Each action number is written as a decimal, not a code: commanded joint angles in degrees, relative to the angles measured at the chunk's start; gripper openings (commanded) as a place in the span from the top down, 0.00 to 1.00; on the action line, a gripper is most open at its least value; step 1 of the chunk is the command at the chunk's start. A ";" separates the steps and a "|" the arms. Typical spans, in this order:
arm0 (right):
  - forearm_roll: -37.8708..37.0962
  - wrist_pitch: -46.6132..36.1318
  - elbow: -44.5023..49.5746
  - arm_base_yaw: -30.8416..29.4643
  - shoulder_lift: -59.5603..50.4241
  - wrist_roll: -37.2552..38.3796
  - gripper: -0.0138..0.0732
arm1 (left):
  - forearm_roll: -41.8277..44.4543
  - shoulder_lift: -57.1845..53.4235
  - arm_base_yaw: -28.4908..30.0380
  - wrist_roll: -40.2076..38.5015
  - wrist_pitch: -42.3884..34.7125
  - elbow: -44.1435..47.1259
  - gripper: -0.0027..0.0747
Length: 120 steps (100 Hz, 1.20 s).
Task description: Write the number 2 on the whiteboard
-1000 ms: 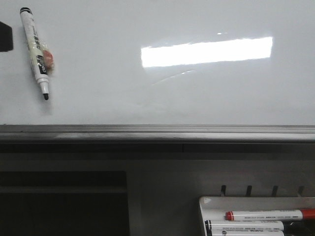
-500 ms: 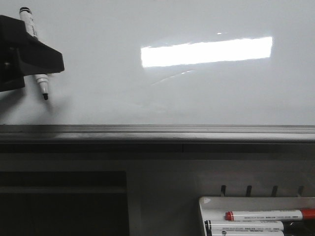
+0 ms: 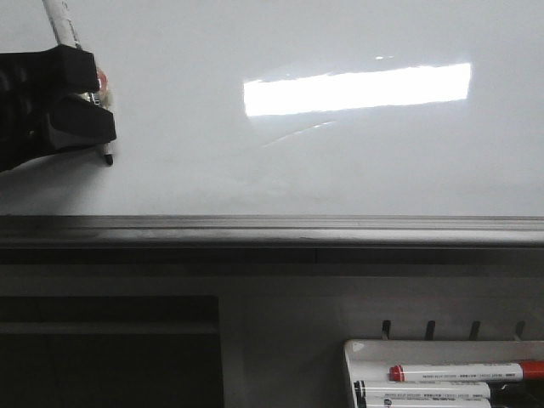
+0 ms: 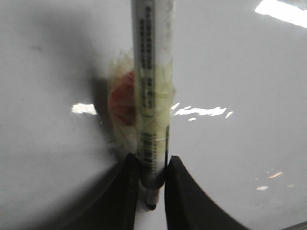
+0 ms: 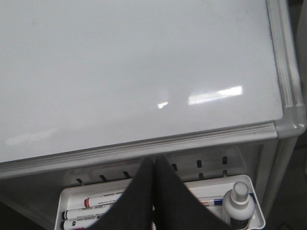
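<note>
The whiteboard [image 3: 340,170] is glossy white with a bright rectangular reflection and shows no drawn number 2. My left gripper [image 3: 85,98] is at its left side, shut on a white black-tipped marker [image 3: 61,24] whose tip [image 3: 108,160] points down at the board. In the left wrist view the fingers [image 4: 128,191] clamp the marker [image 4: 151,72] near its tip, over the whiteboard [image 4: 240,72]; a red lump wrapped in clear tape [image 4: 122,98] sticks to the marker. My right gripper [image 5: 153,162] is shut and empty, held over the marker tray below the whiteboard [image 5: 144,72].
The board's grey metal rim [image 3: 272,228] runs across below the writing surface. A white tray [image 3: 361,350] under it at the right holds a red-capped marker [image 3: 463,371] and black-capped ones. The right wrist view shows a spray bottle [image 5: 239,203] in the tray [image 5: 67,196] and the board's corner [image 5: 292,122].
My left gripper came in from the left and closed on the marker. The marker has shifted to the right and up, its tip now farther right on the board.
</note>
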 commanded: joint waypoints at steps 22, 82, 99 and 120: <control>15.72 -1.37 -2.18 2.65 1.19 -12.42 0.92 | 8.43 -2.58 -0.31 -0.39 -3.51 -1.43 0.99; 48.98 2.05 -12.09 28.18 24.86 -63.15 0.36 | 53.66 -15.70 -0.47 -0.39 9.22 -1.22 0.99; 48.68 -0.39 -17.75 37.24 34.60 -72.75 0.41 | 67.65 -18.92 -3.59 -0.39 11.47 -1.22 0.99; 48.68 -8.76 -23.62 44.15 44.74 -72.98 0.42 | 68.27 -19.29 -7.39 -0.39 17.65 -1.22 0.99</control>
